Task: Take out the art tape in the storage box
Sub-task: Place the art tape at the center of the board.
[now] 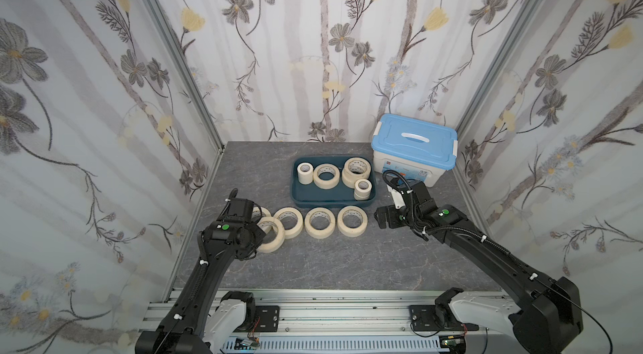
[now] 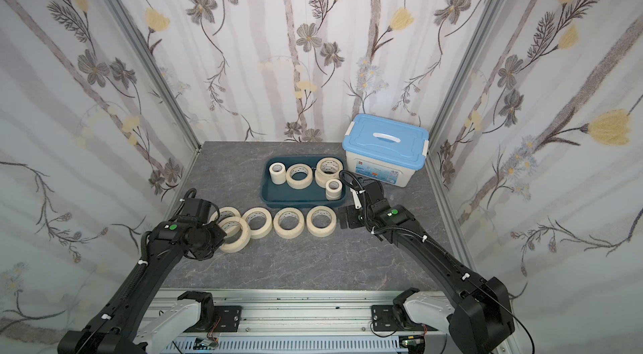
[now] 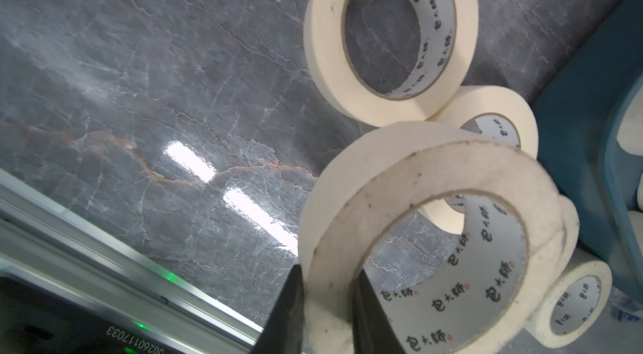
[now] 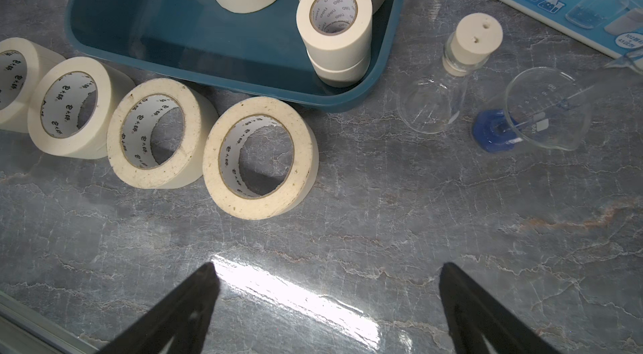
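Observation:
The storage box point(image 1: 302, 197), a shallow dark teal tray, sits at mid-table in both top views and holds several cream art tape rolls, among them a large one point(image 1: 326, 176) and a small stack point(image 4: 335, 39) at its near right corner. In front of it a row of large rolls point(image 1: 319, 222) lies flat on the table. At the row's left end my left gripper point(image 3: 328, 270) is shut on the wall of one large roll point(image 3: 348, 195), holding it tilted. My right gripper point(image 4: 327, 272) hangs open over bare table, right of the row's last roll point(image 4: 259, 157).
A white tub with a light-blue lid point(image 1: 414, 141) stands at the back right. Beside it, right of the tray, are a stoppered glass flask point(image 4: 469, 42) and a glass beaker point(image 4: 546, 108). Patterned walls close three sides; a metal rail point(image 1: 330, 303) runs along the front.

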### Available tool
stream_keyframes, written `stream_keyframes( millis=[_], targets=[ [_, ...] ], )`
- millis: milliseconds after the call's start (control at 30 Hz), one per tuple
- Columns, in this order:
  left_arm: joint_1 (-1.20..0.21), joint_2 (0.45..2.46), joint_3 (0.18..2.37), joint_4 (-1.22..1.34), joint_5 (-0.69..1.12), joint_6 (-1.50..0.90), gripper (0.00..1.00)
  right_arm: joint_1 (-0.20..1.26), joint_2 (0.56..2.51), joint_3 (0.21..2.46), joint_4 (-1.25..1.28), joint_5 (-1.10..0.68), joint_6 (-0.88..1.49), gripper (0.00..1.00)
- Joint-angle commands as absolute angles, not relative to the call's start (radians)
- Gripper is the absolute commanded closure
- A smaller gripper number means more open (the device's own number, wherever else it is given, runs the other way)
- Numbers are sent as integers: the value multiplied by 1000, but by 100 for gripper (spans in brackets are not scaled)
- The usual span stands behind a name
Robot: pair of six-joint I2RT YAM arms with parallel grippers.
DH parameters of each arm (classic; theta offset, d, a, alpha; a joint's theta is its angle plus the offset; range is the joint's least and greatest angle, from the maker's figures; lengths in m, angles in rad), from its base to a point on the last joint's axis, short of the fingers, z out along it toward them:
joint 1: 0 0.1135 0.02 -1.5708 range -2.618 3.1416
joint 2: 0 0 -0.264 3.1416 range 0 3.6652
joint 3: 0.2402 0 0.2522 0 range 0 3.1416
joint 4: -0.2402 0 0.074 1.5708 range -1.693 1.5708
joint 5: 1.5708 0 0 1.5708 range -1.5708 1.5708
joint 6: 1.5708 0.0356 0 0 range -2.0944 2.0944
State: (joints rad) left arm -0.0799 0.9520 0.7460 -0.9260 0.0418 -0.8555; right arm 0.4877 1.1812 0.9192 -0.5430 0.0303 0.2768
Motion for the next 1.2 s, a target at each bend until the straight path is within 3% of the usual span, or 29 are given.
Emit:
stream_keyframes(
  millis=[0,500,1167],
  targets=[
    [-49,912,722,-945,-8,-929,93,486,1186,926,-535,47,281,0],
    [123,794,610,-1055,-21,-1028,100,480,1196,923,-535,50,281,0],
    [133,927,552,-866,-47,-1001,100,474,1215,925,-535,48,281,0]
  ],
)
